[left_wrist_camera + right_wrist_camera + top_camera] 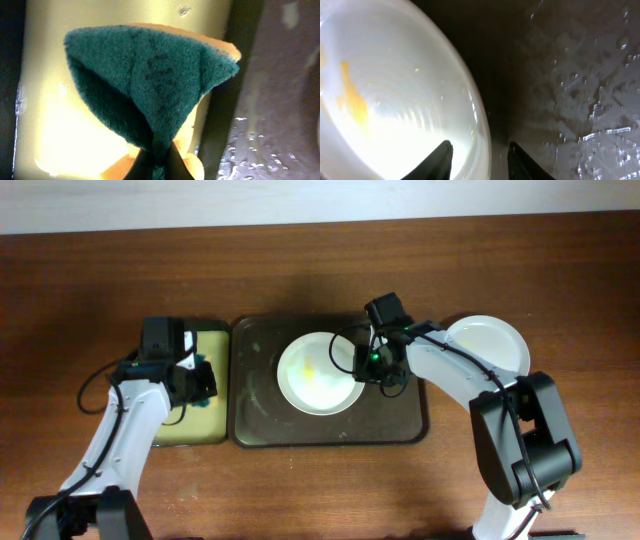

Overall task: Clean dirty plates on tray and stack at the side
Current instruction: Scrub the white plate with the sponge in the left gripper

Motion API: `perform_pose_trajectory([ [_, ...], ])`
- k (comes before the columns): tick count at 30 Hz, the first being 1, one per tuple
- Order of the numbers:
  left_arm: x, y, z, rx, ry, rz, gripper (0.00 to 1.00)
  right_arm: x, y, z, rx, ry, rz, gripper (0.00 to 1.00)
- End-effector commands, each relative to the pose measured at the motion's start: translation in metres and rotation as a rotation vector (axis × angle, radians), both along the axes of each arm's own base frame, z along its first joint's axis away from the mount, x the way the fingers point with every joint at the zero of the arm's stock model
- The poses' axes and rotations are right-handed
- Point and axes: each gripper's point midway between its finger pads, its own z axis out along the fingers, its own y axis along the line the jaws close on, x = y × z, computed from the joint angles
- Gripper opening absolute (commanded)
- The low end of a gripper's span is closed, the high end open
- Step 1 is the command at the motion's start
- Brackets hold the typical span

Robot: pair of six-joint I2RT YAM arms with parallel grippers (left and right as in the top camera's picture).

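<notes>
A white plate [318,372] with a yellow smear lies on the dark tray [260,425]. It fills the left of the right wrist view [395,90]. My right gripper [372,367] is open, its fingers [480,157] straddling the plate's right rim, one over the plate, one over the tray [570,75]. A second white plate [490,345] lies on the table to the right of the tray. My left gripper [197,385] is shut on a green and yellow sponge [150,85], held folded over the yellow-lined small tray [50,125]. A third plate is not in view.
The small black tray with yellow lining [205,425] sits just left of the big tray. The wet, smudged tray surface [280,115] shows at the right of the left wrist view. Brown table [320,490] lies all around.
</notes>
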Motion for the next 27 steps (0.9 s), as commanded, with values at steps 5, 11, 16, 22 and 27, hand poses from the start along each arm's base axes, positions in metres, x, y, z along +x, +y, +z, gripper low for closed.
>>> perform_pose_trajectory([
  [5,0.052,-0.022,0.086,-0.086,-0.097,-0.117,0.00,-0.005,-0.013,0.010,0.016,0.065,-0.024,0.14],
  [11,0.074,-0.080,0.067,-0.099,0.038,-0.304,0.00,-0.007,-0.006,0.009,0.016,0.062,-0.007,0.11],
  [16,0.075,-0.115,0.069,-0.098,0.007,-0.389,0.00,-0.010,-0.007,0.006,0.013,0.069,-0.006,0.12],
  [22,0.070,-0.125,0.068,-0.097,0.019,-0.414,0.00,-0.014,-0.010,0.002,0.003,0.079,-0.008,0.15],
  [27,0.069,-0.125,0.068,-0.097,0.020,-0.414,0.00,-0.015,-0.009,-0.003,0.009,0.076,-0.007,0.05],
])
